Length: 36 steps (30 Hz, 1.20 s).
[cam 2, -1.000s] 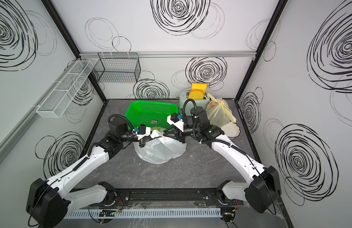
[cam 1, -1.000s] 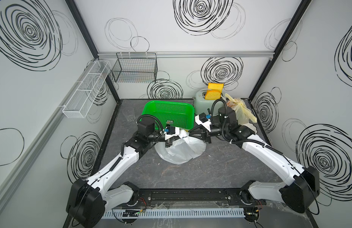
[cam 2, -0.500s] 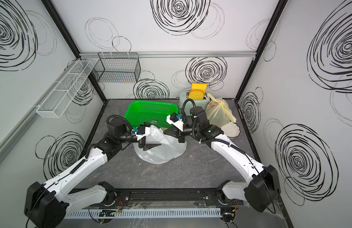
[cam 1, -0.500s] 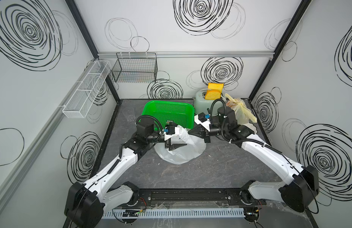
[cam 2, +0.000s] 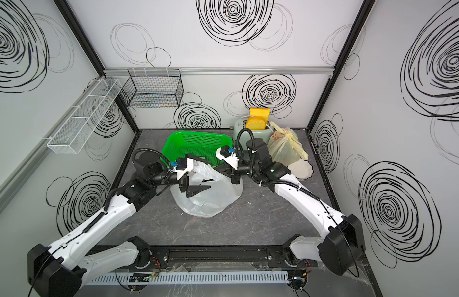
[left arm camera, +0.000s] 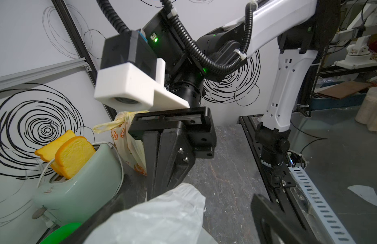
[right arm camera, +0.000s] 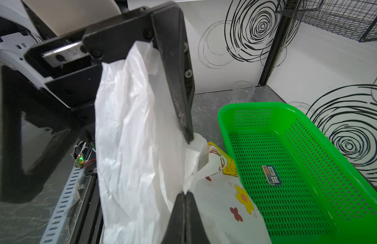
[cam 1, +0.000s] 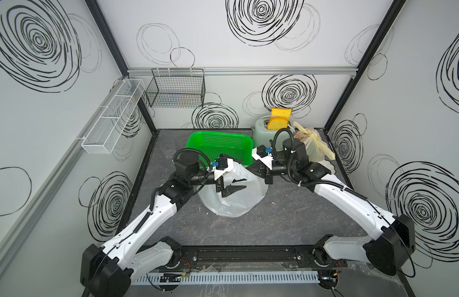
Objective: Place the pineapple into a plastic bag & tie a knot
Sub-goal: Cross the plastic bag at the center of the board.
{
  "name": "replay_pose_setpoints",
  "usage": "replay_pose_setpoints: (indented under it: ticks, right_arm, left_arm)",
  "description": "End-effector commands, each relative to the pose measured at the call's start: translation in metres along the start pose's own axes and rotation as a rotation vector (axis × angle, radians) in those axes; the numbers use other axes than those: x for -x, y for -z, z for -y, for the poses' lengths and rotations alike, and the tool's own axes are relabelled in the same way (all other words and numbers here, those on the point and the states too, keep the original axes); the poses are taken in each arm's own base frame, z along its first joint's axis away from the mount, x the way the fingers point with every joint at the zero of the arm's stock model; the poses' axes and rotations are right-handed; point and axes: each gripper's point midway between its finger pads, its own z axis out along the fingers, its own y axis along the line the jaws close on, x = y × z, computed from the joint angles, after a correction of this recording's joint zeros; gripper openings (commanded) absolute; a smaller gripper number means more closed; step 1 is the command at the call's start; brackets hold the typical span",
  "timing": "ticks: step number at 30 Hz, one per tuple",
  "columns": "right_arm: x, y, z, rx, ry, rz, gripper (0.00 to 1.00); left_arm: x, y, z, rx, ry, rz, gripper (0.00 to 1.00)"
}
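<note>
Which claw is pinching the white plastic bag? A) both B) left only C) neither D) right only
D: the right claw is shut on a fold of the bag, while the left claw stands wide open, not clamping it.

The bag fills the middle of the table, rising between my two wrists; its film hangs between the spread jaws of my left gripper and ends in the pinched jaws of my right gripper, so nothing passes straight across. Just behind it the basket blocks the back, though its inside lies clear from above. The toaster and yellow bag crowd the back right corner, close behind my right wrist. A clear cup stands back left. The near half of the table, between bag and rail, is bare, and so is the strip outside my left arm
</note>
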Motion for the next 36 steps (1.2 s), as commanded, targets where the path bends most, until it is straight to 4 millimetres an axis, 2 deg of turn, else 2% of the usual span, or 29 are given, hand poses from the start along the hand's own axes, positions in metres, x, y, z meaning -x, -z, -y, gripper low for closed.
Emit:
replay_pose_setpoints:
  ticks: [1, 2, 5, 6, 8, 9, 11, 14, 18, 22, 25, 29, 33, 36]
  right_arm:
    - [0.010, 0.001, 0.003, -0.020, 0.011, 0.006, 0.00]
    - [0.010, 0.001, 0.005, -0.029, 0.012, 0.005, 0.00]
    - [0.011, 0.002, 0.009, -0.057, 0.012, 0.008, 0.00]
    - [0.012, 0.003, 0.011, -0.073, 0.015, 0.011, 0.00]
    - [0.013, 0.004, 0.016, -0.103, 0.014, 0.015, 0.00]
    - [0.014, 0.005, 0.019, -0.121, 0.014, 0.016, 0.00]
    - [0.016, 0.007, 0.025, -0.156, 0.014, 0.023, 0.00]
    - [0.022, 0.013, 0.036, -0.221, 0.011, 0.043, 0.00]
    - [0.037, 0.031, 0.056, -0.328, -0.012, 0.090, 0.00]
    - [0.051, 0.047, 0.062, -0.372, -0.019, 0.130, 0.00]
    - [0.059, 0.053, 0.060, -0.378, -0.007, 0.143, 0.00]
    - [0.066, 0.062, 0.053, -0.382, 0.003, 0.156, 0.00]
    - [0.063, 0.068, 0.041, -0.370, 0.004, 0.151, 0.00]
    - [0.062, 0.068, 0.022, -0.323, 0.030, 0.145, 0.00]
  left_arm:
    - [0.027, 0.004, -0.007, 0.057, 0.020, 0.069, 0.98]
    - [0.029, 0.004, -0.008, 0.062, 0.026, 0.072, 1.00]
    - [0.027, 0.003, -0.007, 0.054, 0.033, 0.061, 0.82]
    - [0.025, 0.003, -0.006, 0.052, 0.037, 0.058, 0.69]
    - [0.021, 0.003, -0.007, 0.061, 0.043, 0.044, 0.37]
    - [0.017, 0.002, -0.007, 0.066, 0.044, 0.025, 0.28]
    - [0.008, 0.001, -0.005, 0.066, 0.038, -0.014, 0.20]
    - [0.003, 0.002, 0.000, 0.054, 0.041, -0.033, 0.00]
    - [-0.004, 0.007, 0.012, 0.028, 0.038, -0.054, 0.00]
    - [-0.021, 0.012, 0.019, 0.020, 0.068, -0.091, 0.00]
    - [-0.038, 0.017, 0.006, 0.086, 0.106, -0.115, 0.00]
    - [-0.049, 0.028, -0.021, 0.210, 0.129, -0.093, 0.00]
    - [-0.038, 0.031, -0.034, 0.255, 0.099, -0.043, 0.00]
    - [-0.030, 0.029, -0.040, 0.255, 0.089, -0.020, 0.00]
